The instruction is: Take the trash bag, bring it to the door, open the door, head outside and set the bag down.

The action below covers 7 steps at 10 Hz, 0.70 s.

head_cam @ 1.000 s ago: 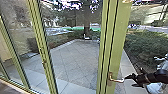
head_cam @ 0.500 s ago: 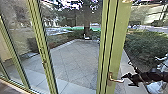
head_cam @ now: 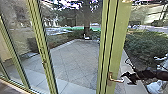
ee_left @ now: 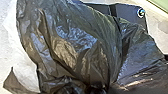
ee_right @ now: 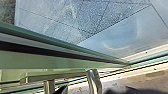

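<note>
right jaws [head_cam: 125, 79] by the door handle [head_cam: 116, 80], head view's four o'clock; black trash bag [ee_left: 72, 47] before the left wrist. can't tell whether either pair is apart.

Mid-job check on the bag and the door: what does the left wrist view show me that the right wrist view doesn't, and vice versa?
Left wrist view: the dark, crumpled trash bag, close up, with pale, thin-looking plastic beside it.

Right wrist view: the metal door handle and the green door frame.

Both: light-coloured ground beyond the nearer things; in the right wrist view it shows jointed paving.
</note>
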Motion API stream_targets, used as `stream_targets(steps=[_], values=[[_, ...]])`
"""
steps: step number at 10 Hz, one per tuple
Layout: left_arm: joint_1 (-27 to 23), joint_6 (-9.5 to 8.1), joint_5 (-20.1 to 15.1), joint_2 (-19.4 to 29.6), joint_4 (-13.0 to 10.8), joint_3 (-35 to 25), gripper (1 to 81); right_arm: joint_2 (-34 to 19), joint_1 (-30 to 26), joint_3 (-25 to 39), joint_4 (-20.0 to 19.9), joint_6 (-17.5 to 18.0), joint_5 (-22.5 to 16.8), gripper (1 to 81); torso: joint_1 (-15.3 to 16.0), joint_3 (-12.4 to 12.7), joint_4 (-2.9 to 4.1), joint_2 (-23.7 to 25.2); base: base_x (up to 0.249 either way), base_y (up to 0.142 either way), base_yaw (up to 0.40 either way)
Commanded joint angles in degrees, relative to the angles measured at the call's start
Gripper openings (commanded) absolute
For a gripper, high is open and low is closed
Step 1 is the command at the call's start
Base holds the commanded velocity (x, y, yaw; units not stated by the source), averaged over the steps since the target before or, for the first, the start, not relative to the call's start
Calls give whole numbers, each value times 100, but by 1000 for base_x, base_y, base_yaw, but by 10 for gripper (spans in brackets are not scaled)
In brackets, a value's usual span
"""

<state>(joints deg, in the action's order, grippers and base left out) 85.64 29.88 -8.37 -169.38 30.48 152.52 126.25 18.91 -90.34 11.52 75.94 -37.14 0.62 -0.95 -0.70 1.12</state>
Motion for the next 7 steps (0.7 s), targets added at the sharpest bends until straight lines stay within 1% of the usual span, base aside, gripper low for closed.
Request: stream_targets(steps=[1,3,6,7], values=[[-245,0,-490,9,72,-2,10,351,-699,-360,-238,27,-144,811,0,0,0,0,0,0,0],[-227,0,-481,0,72,41,10,579,-585,-570,-246,27,-144,811,2,0,0,-2,0,0,0],[-227,0,-481,-27,72,50,10,799,-330,-930,-554,27,-135,811,2,-2,0,-2,0,0,0],[-227,0,-481,-27,72,50,10,888,-269,-1045,-598,27,-135,811,2,-2,0,-2,0,0,0]])
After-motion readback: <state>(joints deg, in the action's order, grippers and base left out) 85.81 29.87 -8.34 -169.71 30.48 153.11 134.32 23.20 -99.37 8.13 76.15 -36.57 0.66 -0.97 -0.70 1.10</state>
